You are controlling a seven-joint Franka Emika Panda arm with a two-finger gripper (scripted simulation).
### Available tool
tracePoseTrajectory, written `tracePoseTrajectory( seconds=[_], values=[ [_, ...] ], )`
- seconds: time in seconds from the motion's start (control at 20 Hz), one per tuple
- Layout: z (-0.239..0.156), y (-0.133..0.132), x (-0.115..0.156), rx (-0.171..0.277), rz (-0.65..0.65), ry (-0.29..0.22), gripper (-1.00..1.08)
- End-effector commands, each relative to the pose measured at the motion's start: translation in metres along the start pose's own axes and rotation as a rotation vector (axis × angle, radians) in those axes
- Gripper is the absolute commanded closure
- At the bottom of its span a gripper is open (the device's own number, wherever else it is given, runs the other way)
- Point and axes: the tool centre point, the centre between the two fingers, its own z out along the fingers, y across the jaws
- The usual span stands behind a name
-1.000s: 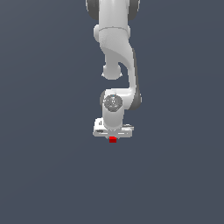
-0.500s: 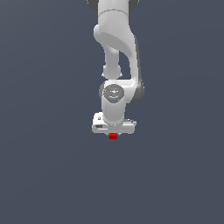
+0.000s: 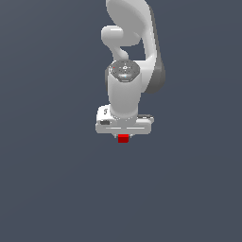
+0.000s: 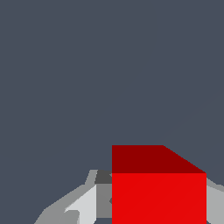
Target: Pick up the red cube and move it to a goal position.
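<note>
In the exterior view the white arm (image 3: 130, 56) reaches down from the top of the frame, its wrist pointing straight down over a plain dark grey-blue background. At its lower end sits the wide white gripper (image 3: 123, 137), and the red cube (image 3: 123, 138) pokes out just beneath the middle of it. The cube is much narrower than the gripper body above it and touches its underside; only the cube's lower part shows.

The wrist view gives the closer look. The red cube (image 4: 158, 192) fills the lower part of the picture, with a bright red face toward the camera and a darker red face above it. A grey finger (image 4: 85, 203) presses against one side of the cube, and a sliver of the other finger shows at the opposite side. The gripper is closed narrowly on the cube, holding it between its fingers. Behind the cube there is only the same flat grey-blue background.
</note>
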Motion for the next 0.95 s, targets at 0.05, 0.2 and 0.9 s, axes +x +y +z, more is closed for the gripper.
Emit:
tracePoseTrajectory(
  seconds=[0.05,0.2,0.9],
  values=[
    [-0.032,-0.001,0.004,0.0,0.0,-0.001,1.08],
    [-0.051,-0.002,0.007,0.0,0.0,-0.001,1.08],
    [-0.076,-0.003,0.013,0.0,0.0,-0.001,1.08]
  ],
)
